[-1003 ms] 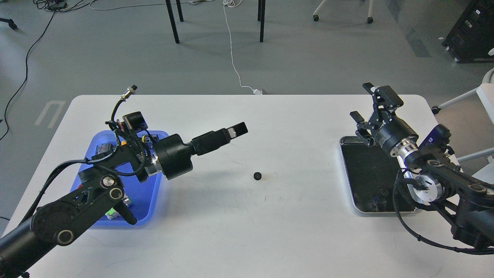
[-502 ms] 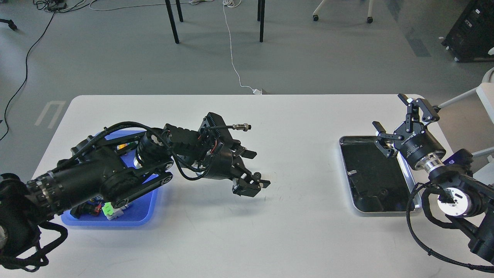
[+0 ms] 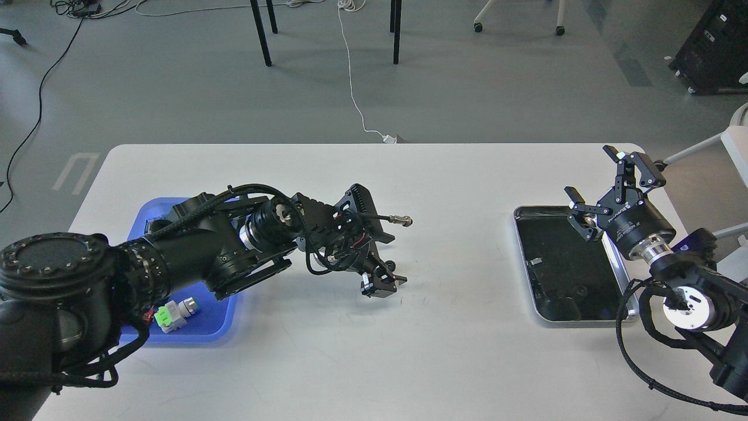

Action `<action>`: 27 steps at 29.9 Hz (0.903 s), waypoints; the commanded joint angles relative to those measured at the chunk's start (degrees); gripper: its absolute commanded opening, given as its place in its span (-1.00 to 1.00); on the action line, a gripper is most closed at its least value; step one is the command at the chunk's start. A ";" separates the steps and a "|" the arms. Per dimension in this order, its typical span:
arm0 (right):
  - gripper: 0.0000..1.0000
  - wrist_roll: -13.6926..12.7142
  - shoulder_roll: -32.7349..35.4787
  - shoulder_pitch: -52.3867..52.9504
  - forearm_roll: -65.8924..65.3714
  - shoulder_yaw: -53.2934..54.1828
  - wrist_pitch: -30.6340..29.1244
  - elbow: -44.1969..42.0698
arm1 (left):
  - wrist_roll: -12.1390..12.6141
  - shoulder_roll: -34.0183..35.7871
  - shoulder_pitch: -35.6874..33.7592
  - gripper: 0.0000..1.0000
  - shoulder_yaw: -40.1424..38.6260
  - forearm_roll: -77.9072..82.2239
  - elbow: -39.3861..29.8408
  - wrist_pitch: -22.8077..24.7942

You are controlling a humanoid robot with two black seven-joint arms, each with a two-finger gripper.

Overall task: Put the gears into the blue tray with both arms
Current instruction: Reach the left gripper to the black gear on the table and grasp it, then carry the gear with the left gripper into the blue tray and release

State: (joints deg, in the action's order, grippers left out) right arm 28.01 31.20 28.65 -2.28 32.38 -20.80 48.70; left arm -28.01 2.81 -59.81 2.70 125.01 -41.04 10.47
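- Your left gripper (image 3: 383, 279) sits low at mid-table, right at the tiny black toothed gear (image 3: 390, 267); the gear shows at the fingertips, touching or nearly so.
- Jaw state here: you cannot tell if they have clamped; the fingers are too dark and small.
- Gear looks round, flat on the white table (image 3: 374, 351), no long axis.
- The shallow bright blue plastic tray (image 3: 222, 327) lies left, behind the arm.
- Right gripper (image 3: 608, 187) hovers by the silver-rimmed metal tray (image 3: 575, 318), fingers spread, well apart from the gear.
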 commanded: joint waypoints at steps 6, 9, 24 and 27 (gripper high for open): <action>0.97 -0.01 0.00 0.00 -0.10 -0.22 -0.03 -0.01 | 0.01 0.62 0.57 -0.23 0.55 -0.01 0.26 0.08; 0.97 -0.01 -0.08 0.00 -0.10 -0.30 -0.03 0.08 | 0.01 0.62 0.83 -0.36 0.55 -0.01 0.26 0.17; 0.97 -0.01 0.00 0.35 -0.18 -0.48 -0.03 0.08 | 0.01 4.39 -2.84 -0.70 -0.24 -0.01 -3.07 0.34; 0.97 -0.01 0.00 0.62 -0.18 -0.48 -0.03 0.08 | 0.01 10.79 -5.84 -0.69 0.11 -0.01 -8.25 0.52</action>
State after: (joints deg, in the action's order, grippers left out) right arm 28.00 31.19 29.08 -2.46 31.86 -20.84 48.79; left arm -27.96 8.36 -63.21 2.55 125.04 -44.91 10.92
